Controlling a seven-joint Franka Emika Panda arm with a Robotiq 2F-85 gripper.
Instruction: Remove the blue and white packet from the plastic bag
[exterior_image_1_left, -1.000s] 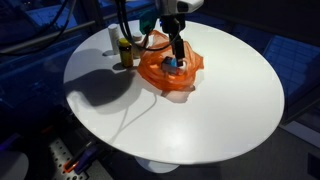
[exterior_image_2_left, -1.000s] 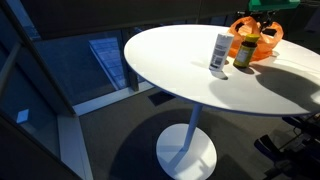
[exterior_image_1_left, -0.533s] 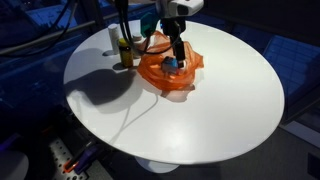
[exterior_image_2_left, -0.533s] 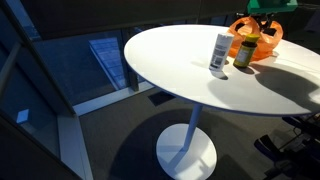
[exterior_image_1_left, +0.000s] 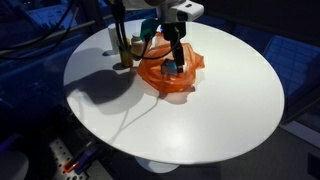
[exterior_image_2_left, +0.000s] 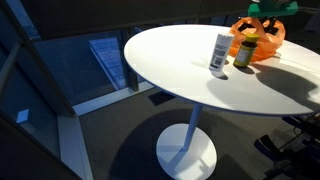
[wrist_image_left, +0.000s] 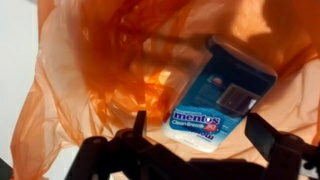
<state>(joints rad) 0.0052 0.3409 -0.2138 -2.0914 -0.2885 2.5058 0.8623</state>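
Lying in the orange bag on the table, the packet sits under the pincer, the arm reaching down from above. In an exterior view, two bottles stand beside the bag. Wrist view: pincer released, fingers spread either side of the packet.

The packet has its lower edge in view between the fingers; its small print seems blurred.

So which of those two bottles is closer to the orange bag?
The shorter, darker bottle. It stands right beside the orange bag, while the taller white bottle stands on its other side, farther from the bag.
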